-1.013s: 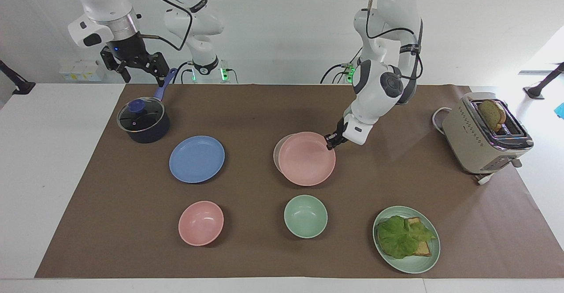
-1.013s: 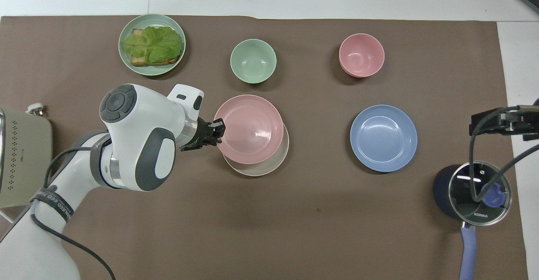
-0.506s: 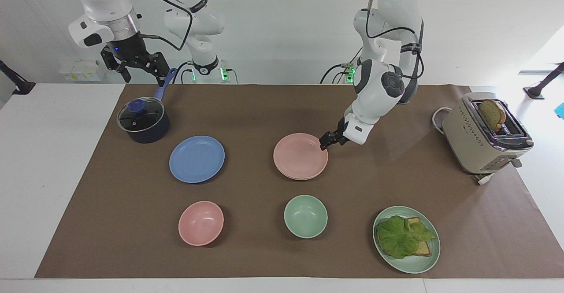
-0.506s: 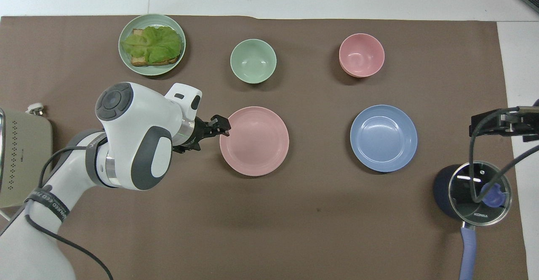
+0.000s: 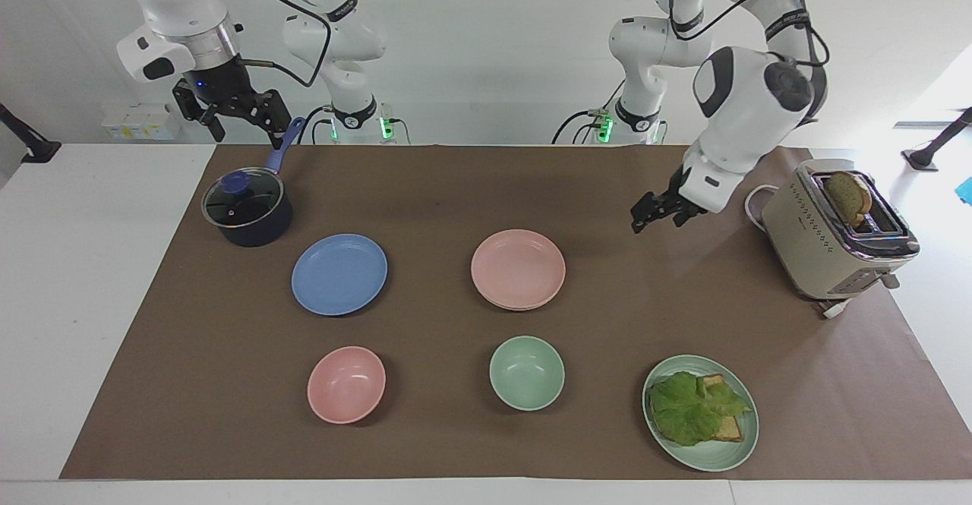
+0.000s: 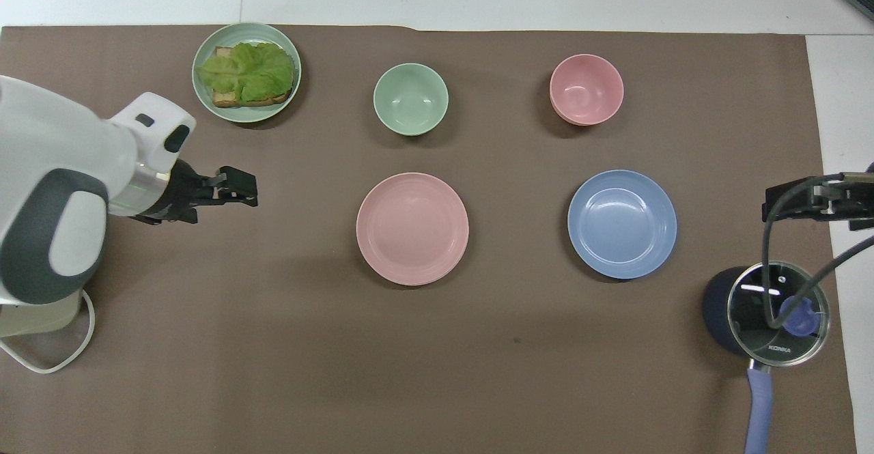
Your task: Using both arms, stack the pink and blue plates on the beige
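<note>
I see L gripper up over bare mat betw pink plate and toaster, fingers spread, holding nothing. R gripper waits above pot, fingers apart, empty. Pink plate sits on beige plate, only a rim sliver showing. Blue plate alone nr pot.

Plain brown paper-covered tabletop. Pale pink round matte plate, medium blue round matte plate, both unpatterned. Pink bowl, pale green bowl. Green plate with bright green lettuce. Navy pot, blue knob. Beige toaster, dotted side.
</note>
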Motion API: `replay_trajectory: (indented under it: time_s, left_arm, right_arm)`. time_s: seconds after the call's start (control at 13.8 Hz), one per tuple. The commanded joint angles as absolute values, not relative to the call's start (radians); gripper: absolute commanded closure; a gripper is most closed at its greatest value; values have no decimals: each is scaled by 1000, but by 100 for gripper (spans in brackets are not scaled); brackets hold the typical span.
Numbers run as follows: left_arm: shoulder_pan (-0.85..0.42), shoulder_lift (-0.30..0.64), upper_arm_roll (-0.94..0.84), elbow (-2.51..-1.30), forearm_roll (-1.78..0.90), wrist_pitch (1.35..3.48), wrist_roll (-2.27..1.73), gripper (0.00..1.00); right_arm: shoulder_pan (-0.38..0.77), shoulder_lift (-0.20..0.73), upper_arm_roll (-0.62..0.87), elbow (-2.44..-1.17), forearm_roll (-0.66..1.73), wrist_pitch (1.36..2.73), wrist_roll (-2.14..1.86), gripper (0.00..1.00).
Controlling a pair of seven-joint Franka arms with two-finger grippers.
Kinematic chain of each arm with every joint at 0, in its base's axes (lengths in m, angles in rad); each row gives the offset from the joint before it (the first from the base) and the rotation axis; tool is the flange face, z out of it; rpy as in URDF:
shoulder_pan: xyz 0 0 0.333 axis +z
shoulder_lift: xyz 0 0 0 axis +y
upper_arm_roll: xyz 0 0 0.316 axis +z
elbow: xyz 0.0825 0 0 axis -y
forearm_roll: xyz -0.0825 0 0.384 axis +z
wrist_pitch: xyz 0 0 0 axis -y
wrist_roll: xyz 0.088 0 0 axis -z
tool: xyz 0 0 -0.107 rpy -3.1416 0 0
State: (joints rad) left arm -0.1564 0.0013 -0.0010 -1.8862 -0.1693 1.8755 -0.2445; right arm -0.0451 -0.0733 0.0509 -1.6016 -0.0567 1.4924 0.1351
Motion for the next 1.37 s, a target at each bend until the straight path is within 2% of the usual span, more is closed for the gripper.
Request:
replay_trajectory:
  time_s: [0.0,0.22,0.51,1.09,1.3]
  left_arm:
    - [-77,-22,-11,-1788,-91,1781,-106,0]
    - [-60,-24,-9,-1700,-14,1707,0,0]
    - [-46,-74,5,-1694,40,1681,95,0]
    - [-43,-74,5,-1694,34,1686,87,0]
    - [-41,-74,5,-1694,34,1686,87,0]
  right_arm:
    - [-54,-101,49,-1631,-35,1490,130,0]
    - [-54,-101,49,-1631,-35,1489,130,0]
    - [-54,-101,49,-1631,-35,1491,130,0]
    - [-60,-100,37,-1631,-35,1505,132,0]
    - [-60,-101,37,-1654,-37,1554,133,0]
